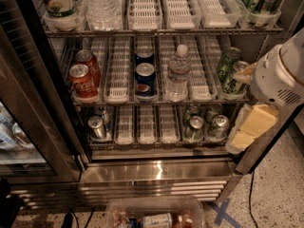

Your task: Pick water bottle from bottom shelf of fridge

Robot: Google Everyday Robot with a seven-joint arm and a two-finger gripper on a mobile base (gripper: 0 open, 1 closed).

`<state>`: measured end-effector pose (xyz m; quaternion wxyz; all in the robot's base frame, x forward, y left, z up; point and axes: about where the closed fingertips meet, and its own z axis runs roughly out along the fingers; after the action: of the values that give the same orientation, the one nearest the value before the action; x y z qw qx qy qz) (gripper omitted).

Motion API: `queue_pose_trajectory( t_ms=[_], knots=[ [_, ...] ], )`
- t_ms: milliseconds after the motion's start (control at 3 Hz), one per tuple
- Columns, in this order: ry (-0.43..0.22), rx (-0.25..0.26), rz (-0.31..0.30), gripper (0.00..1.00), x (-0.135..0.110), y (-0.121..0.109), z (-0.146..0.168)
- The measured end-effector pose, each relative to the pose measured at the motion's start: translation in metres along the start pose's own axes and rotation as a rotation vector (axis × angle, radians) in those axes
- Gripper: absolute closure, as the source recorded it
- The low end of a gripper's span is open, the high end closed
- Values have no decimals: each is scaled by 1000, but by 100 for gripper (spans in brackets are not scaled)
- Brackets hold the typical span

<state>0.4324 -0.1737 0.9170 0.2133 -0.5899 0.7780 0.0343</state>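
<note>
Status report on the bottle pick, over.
Gripper low at the fridge's right edge, not inside. Water bottle upright on its shelf, untouched. Green can stands to its right, nearer the gripper.

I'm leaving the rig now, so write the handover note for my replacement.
The gripper hangs at the fridge's right edge, beside the lowest rack, apart from the bottle.
The bottle stands upright on the rack above, between Pepsi cans and green cans.
Done: door open.
Left: reach in, grasp, lift out.
</note>
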Motion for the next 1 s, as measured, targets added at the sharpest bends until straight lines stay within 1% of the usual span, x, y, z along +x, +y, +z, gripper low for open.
queue_pose_trajectory(
  t_ms=[333,667,1000],
  knots=[
    [-45,18,58,0,-4,13,29],
    [-133,64,100,0,-17,12,57],
    [-233,111,143,0,-34,-2,85]
  ],
)
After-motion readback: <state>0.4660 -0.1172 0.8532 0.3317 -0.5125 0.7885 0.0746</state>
